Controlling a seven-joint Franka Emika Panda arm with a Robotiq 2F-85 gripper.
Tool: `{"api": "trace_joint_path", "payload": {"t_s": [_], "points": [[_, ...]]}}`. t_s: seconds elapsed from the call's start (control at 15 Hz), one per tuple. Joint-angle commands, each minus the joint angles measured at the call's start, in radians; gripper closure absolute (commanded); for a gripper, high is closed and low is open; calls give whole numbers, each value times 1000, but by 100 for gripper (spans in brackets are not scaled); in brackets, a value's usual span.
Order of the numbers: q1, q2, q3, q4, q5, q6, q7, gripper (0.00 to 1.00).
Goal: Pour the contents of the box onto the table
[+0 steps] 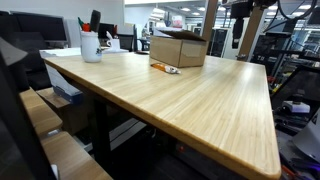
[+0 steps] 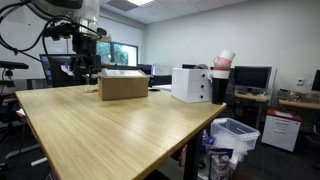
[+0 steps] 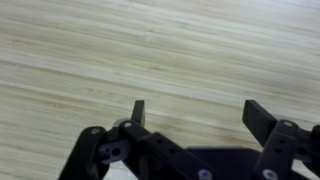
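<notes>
The brown cardboard box [image 1: 178, 48] stands upright at the far end of the bamboo table [image 1: 190, 100] and shows in both exterior views [image 2: 123, 85]. What is inside it is hidden. A small orange and yellow piece [image 1: 165, 67] lies on the table against the box's near side. My gripper [image 2: 85, 70] hangs above the far table edge, beside the box and apart from it; it also shows in an exterior view [image 1: 237, 40]. In the wrist view my gripper [image 3: 194, 108] is open and empty, with only table planks [image 3: 120, 50] below it.
A white mug of pens [image 1: 91, 45] stands at a far table corner. A white boxy object [image 2: 192, 84] with stacked cups [image 2: 222, 65] beside it sits near the box. A bin [image 2: 235, 135] stands on the floor beside the table. Desks and monitors surround the table.
</notes>
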Motion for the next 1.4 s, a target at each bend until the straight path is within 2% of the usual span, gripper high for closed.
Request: {"api": "trace_joint_path", "payload": {"t_s": [0.0, 0.47, 0.73, 1.33], "points": [[16, 6, 2, 0, 32, 61, -2, 0], [71, 54, 42, 35, 123, 216, 26, 0], [83, 77, 71, 60, 131, 260, 63, 0], [119, 88, 94, 96, 261, 374, 92, 0]]}}
